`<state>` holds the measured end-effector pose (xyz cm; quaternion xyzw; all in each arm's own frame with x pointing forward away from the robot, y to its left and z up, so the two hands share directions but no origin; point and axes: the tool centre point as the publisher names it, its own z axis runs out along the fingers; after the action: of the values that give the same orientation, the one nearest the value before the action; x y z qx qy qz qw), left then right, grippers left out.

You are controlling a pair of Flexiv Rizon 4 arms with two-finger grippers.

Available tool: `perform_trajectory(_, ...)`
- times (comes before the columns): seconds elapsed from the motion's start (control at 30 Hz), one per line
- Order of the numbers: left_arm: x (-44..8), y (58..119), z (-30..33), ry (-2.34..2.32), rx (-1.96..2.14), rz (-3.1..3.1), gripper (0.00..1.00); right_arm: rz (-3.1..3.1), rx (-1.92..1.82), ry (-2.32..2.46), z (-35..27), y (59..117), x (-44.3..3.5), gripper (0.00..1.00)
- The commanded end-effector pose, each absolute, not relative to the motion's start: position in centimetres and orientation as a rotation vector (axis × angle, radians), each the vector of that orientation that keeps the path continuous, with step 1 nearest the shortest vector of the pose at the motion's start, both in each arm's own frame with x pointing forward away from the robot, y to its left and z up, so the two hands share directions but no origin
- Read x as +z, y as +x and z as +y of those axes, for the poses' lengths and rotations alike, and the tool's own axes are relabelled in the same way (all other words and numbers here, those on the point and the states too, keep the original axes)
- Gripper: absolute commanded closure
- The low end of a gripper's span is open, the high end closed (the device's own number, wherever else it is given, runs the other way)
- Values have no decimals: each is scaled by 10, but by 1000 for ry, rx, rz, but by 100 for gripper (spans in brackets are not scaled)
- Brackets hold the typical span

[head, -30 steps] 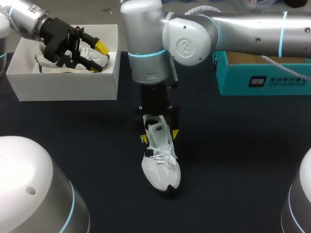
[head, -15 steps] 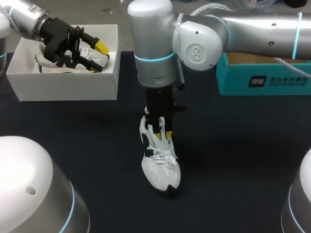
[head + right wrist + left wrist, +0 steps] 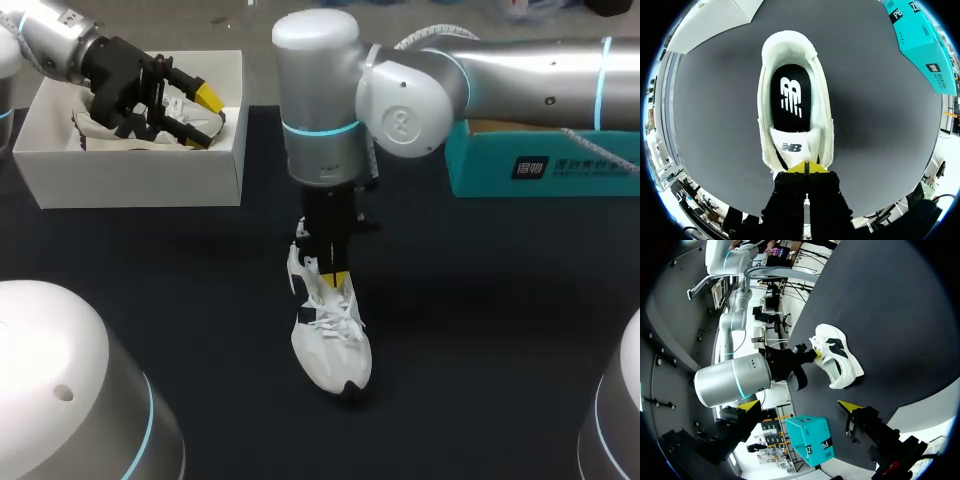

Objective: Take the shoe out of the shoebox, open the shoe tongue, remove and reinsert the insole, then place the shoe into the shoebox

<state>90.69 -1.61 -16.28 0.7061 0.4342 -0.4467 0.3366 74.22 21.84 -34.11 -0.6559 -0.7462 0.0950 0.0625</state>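
Shoe (image 3: 330,350): white upper and laces, black accents. Insole (image 3: 790,95): black with a white logo. Shoebox (image 3: 130,180), upper left of the frame: white. Box (image 3: 540,170), upper right: teal with a dark label. Tabletop (image 3: 480,330): black. Fingers (image 3: 208,95): black, yellow tips. Arms (image 3: 520,70): silver, cyan light rings.

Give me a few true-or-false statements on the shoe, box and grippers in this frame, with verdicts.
1. The white shoe stands on the table, outside the white box. True.
2. The right gripper is open wide over the toe. False: its tips are shut on the tongue.
3. The black insole lies inside the shoe. True.
4. The left gripper holds the shoe. False: it is open, over the white box.
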Motion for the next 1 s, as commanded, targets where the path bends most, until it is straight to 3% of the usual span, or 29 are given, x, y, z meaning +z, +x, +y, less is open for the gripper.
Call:
perform_trajectory(0.03,-163,907,-15,1844,-1163,1132,0,-2242,322,-1954,228,751,-356,100)
perform_trajectory(0.5,-163,907,-15,1844,-1163,1132,0,-2360,303,-1923,228,733,-317,100)
perform_trajectory(1.0,-163,907,-15,1844,-1163,1132,0,-2353,233,-1914,224,750,-352,100)
